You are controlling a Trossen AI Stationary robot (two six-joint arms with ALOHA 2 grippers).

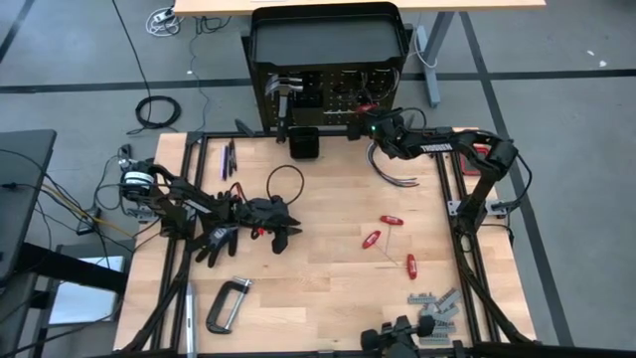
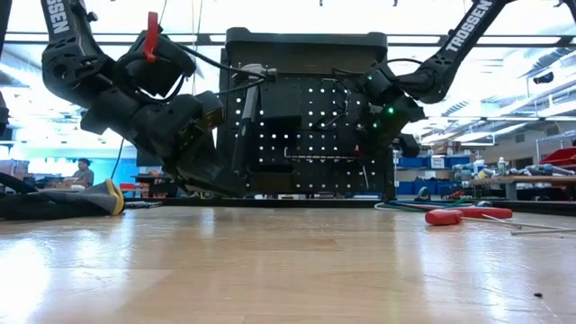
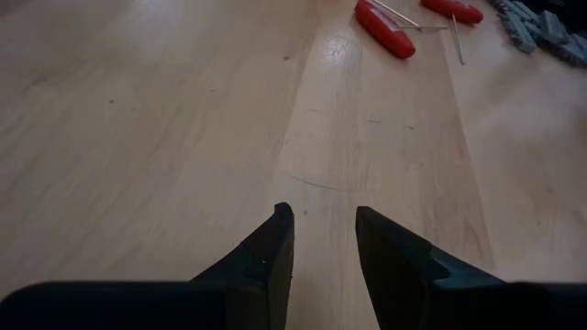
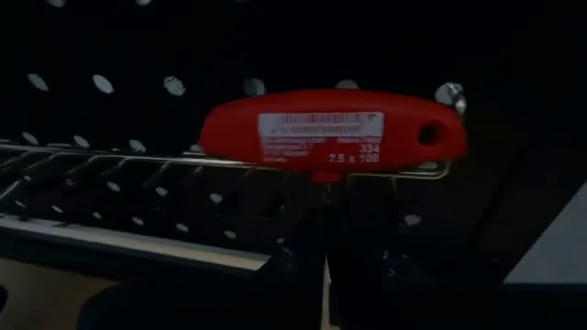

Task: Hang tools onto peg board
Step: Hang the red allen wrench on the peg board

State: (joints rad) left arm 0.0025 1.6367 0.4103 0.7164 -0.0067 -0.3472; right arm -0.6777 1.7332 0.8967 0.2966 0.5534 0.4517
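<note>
The peg board [image 1: 328,94] stands upright at the table's far edge, and a hammer [image 1: 288,89] hangs on it. My right gripper [image 4: 326,266] is up against the board [image 4: 110,101], shut on a red T-handle driver [image 4: 330,128]. My left gripper [image 3: 324,220] stands open over bare wood at the table's left middle [image 1: 288,231], beside a black glove [image 1: 219,237]. Three more red-handled drivers [image 1: 391,220] lie right of centre. A grey C-clamp [image 1: 227,303] lies near the front left. My right gripper pinches the driver's thin shaft just under the red handle [image 4: 326,181] between its two fingers. They come at the board roughly level, from the table's near right. The handle lies level and crosswise, over a wire rail [image 4: 183,160] on the board. Whether it rests there I cannot tell.
A small black box [image 1: 304,142] stands in front of the board. A cable bundle [image 1: 393,169] lies under the right arm, and a black wire loop [image 1: 285,179] lies near the left gripper. Grey metal pieces [image 1: 437,303] lie at the front right. Bare wood lies in the middle.
</note>
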